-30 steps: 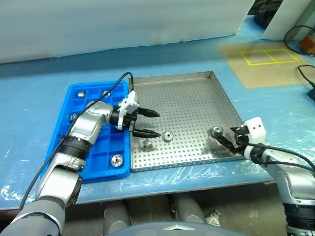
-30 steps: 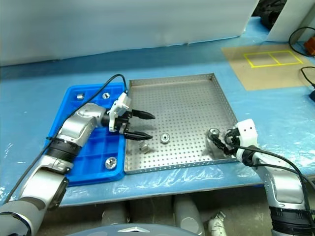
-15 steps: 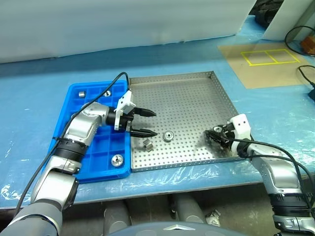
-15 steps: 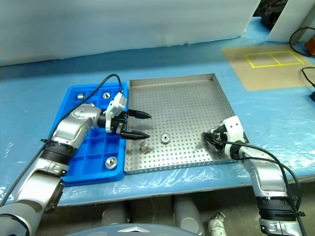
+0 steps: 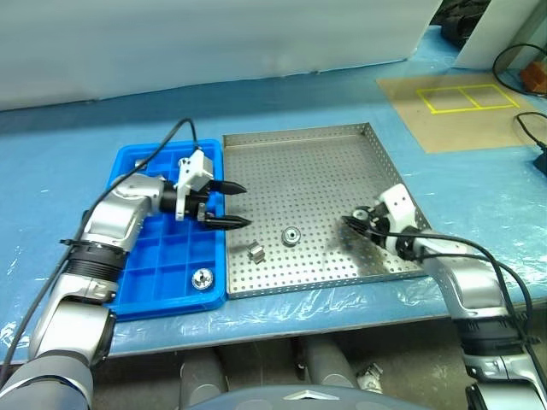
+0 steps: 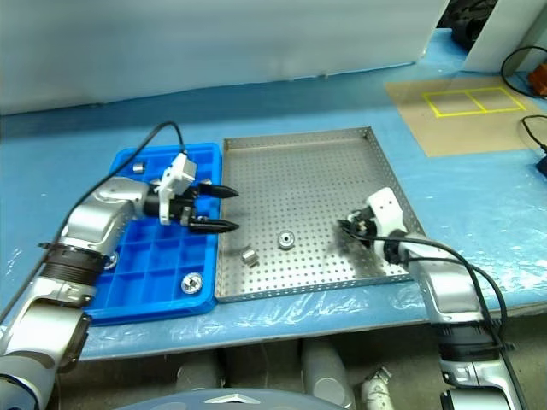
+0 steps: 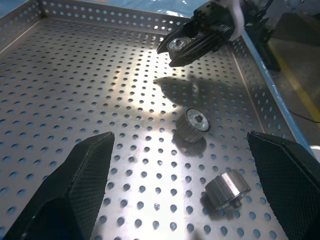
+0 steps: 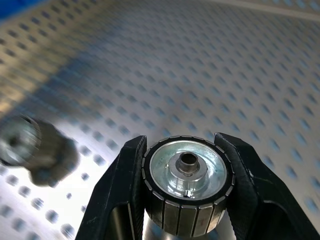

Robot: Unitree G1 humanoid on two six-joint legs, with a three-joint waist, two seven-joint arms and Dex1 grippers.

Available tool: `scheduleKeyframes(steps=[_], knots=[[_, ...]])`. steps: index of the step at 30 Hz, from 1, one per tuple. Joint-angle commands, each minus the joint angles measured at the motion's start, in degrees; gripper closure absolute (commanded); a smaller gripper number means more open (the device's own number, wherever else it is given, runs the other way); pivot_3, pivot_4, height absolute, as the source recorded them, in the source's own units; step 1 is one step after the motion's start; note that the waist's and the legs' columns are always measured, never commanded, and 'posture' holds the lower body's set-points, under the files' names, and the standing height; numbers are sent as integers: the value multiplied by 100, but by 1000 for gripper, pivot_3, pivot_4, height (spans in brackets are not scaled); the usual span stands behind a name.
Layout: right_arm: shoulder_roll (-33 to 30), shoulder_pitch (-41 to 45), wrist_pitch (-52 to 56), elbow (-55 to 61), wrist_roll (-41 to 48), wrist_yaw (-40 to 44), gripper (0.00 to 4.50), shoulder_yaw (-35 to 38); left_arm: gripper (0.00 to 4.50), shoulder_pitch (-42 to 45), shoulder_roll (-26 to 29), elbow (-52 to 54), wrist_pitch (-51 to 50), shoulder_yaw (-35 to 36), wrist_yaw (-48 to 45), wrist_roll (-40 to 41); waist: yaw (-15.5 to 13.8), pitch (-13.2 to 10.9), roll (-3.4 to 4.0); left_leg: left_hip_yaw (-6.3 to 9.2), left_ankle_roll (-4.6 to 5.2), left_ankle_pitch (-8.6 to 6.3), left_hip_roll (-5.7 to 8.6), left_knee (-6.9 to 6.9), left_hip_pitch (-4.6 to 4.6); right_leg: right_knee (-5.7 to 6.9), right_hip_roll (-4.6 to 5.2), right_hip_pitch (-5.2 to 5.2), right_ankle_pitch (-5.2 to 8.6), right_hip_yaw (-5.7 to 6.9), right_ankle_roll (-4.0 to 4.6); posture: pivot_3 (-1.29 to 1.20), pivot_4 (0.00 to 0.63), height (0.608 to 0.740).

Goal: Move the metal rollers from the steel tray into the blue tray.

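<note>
The right claw (image 5: 352, 221) was clamped on a flanged metal roller (image 8: 187, 176), a ribbed disc with a centre hole, held between both fingers (image 8: 125, 185) above the perforated floor of the steel tray (image 5: 325, 171), near its right rim. Two more metal rollers lay loose on the tray floor: a round flanged one (image 5: 291, 235) near the middle and a short cylinder (image 5: 255, 252) just beside it, toward the front left corner. The left claw (image 5: 232, 203) hovered with its fingers wide apart over the seam between the steel tray and the blue tray (image 5: 137, 282), holding nothing. In the blue tray, one flanged roller (image 5: 202, 277) sat in a front compartment and a small cylinder (image 5: 139, 162) in a rear one. Both trays rested touching side by side on the blue-covered table (image 5: 68, 145).
</note>
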State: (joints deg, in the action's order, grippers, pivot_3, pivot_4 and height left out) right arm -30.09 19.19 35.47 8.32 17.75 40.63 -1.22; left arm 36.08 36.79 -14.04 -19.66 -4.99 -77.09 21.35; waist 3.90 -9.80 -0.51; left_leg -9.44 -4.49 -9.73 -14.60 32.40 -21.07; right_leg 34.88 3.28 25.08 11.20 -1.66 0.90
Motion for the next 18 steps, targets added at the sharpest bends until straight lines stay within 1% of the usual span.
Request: scheduleKeyframes(steps=[1, 4, 7, 9, 10, 13, 15, 18], knots=[[245, 783, 8, 127, 284, 607, 2824, -513, 0, -170, 313, 431, -135, 399, 131, 143, -21, 0, 1, 0, -3, 2, -4, -2, -1, 2, -1, 2, 0, 2, 0, -258, 150, 740], [719, 1555, -277, -548, 137, 951, 2824, -1029, 0, -474, 537, 823, -322, 722, 380, 228, -112, 0, 1, 2, -12, 7, -12, -18, -1, -1, 0, 2, 0, 6, 2, -182, 150, 740], [1103, 2044, -627, -1184, -45, 1166, 2824, -1344, 0, -756, 696, 1200, -513, 975, 604, 339, -312, -1, 0, 1, -23, 13, -17, -24, -10, -1, 1, 12, 2, 11, 4, -132, 150, 740], [1454, 2372, -907, -1691, -129, 1351, 2824, -1548, 0, -1083, 840, 1578, -706, 1244, 776, 467, -401, -1, -2, 2, -27, 15, -17, -25, -14, -2, 2, 11, 4, 12, 9, -28, 150, 740], [1670, 2527, -1081, -1966, -182, 1482, 2824, -1680, 0, -1389, 947, 1879, -834, 1488, 922, 531, -431, -2, -3, 1, -27, 15, -17, -26, -15, -2, 3, 12, 5, 13, 11, -1, 150, 740], [2190, 2824, -1613, -2674, -355, 1734, 2824, -1884, 0, -2156, 1192, 2546, -1137, 2213, 1295, 704, -533, -3, -7, 2, -29, 15, -22, -31, -21, -2, 6, 22, 7, 25, 13, 105, 150, 740], [2428, 2940, -1872, -3068, -434, 1889, 2824, -1939, 0, -2582, 1278, 2889, -1314, 2605, 1439, 848, -644, -4, -8, 12, -29, 15, -27, -38, -27, -1, 5, 25, 11, 34, 19, 152, 150, 740], [2642, 3024, -2154, -3450, -541, 2078, 2824, -1973, 0, -3095, 1332, 3308, -1491, 2970, 1614, 984, -805, -4, -8, 22, -28, 15, -26, -41, -32, -1, 12, 22, 12, 39, 21, 174, 150, 740]])
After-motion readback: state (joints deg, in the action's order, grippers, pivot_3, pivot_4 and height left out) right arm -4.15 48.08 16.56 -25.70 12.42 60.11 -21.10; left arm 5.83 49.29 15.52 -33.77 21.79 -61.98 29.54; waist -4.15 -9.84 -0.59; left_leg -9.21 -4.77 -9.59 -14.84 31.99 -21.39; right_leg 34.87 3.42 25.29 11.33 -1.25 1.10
